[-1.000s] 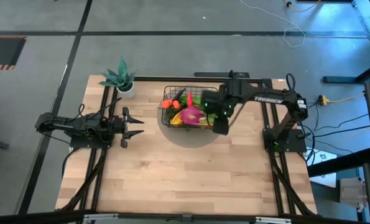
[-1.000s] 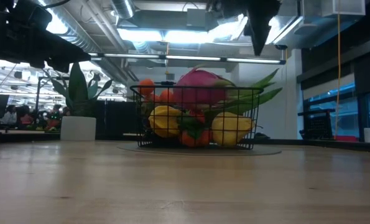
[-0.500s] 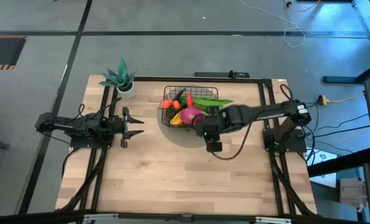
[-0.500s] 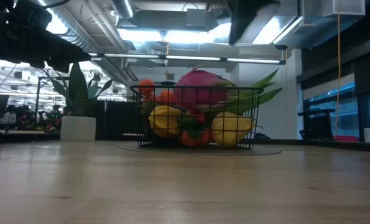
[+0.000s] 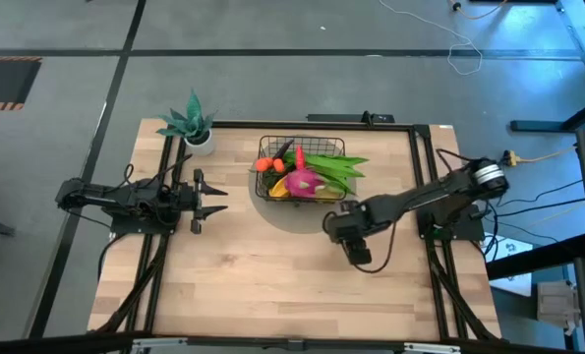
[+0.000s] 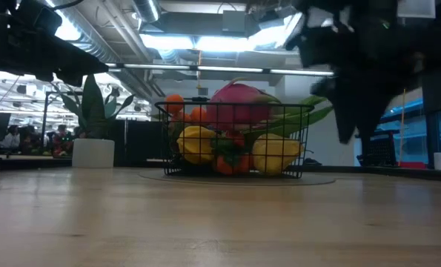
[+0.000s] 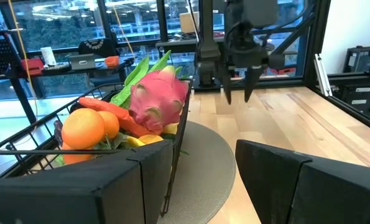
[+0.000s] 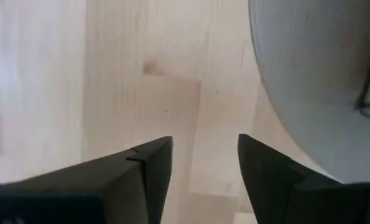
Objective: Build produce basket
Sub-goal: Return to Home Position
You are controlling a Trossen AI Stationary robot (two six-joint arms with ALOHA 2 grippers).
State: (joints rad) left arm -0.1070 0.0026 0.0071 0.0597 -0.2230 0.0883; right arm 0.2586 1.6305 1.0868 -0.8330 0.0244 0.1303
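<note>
The right end effector (image 5: pixel 363 258) is no longer hanging over the basket (image 5: pixel 269 144). A second ago it was above the produce (image 6: pixel 227 144) itself, and half a second ago it was just beside the basket's right end. Now it is hovering over bare counter (image 5: pixel 272 285), near the basket but apart from it, and the arm is folding back toward its base at the right edge. Its fingers are standing a moderate way apart and are holding nothing; the right wrist view is showing only wood, the edge of the grey round mat (image 8: pixel 309 74) and a bit of the basket's black wire beyond them. From this I am judging that the arm is retreating to its rest pose and that the filling is finished, or nearly so. The left end effector (image 5: pixel 205 200) is waiting at the left side of the counter, well apart from the basket, with its fingers also spread and empty. The basket is sitting on the mat toward the far middle of the counter, and it is looking full. The pink dragon fruit (image 7: pixel 157 99) is lying on top in the centre, and the long green bean pods (image 5: pixel 336 164) are sticking out over the right rim. The oranges (image 7: pixel 82 127) and a carrot (image 7: pixel 110 111) are crowding the left end, and yellow fruit (image 6: pixel 276 154) is showing through the wire lower down. All the produce that I am seeing is lying inside the basket.
</note>
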